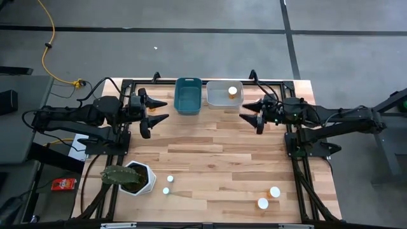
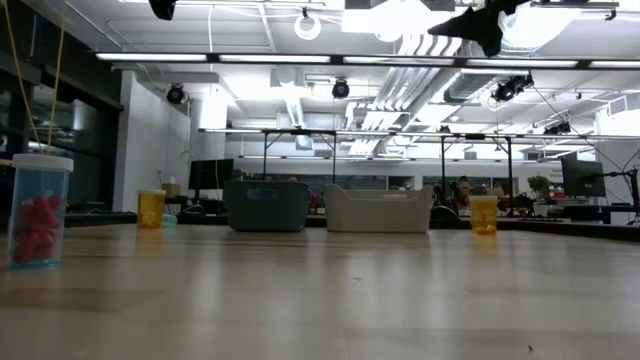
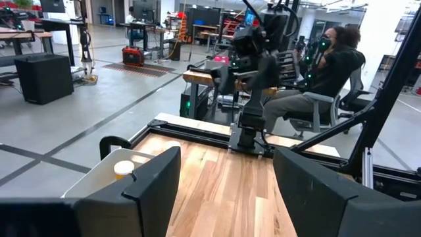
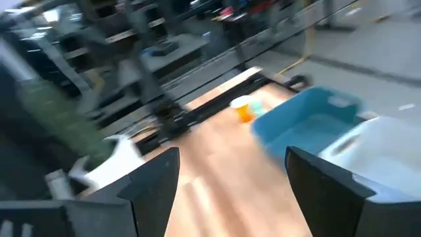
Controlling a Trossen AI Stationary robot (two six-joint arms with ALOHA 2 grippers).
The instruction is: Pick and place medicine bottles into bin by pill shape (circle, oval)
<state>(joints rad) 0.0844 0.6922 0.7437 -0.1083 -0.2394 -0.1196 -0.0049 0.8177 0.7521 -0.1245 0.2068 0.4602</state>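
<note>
— Seen from above? Both grippers, left [image 1: 160, 110] and right [image 1: 248, 112], fingers spread, empty, beside the bins.
— Bottles? One [image 1: 233, 91] in the white bin [image 1: 216, 97]; four [image 1: 275, 191] near the table's front edge. Low down, red pills in one [image 2: 38, 209].

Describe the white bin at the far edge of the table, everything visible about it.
The white bin is a rectangular open-topped tub, plastic by its look, with rounded corners. It sits upright at the table's far edge, close beside the teal bin. One medicine bottle, amber with a white cap, stands inside near its right end. Neither gripper touches it.
</note>
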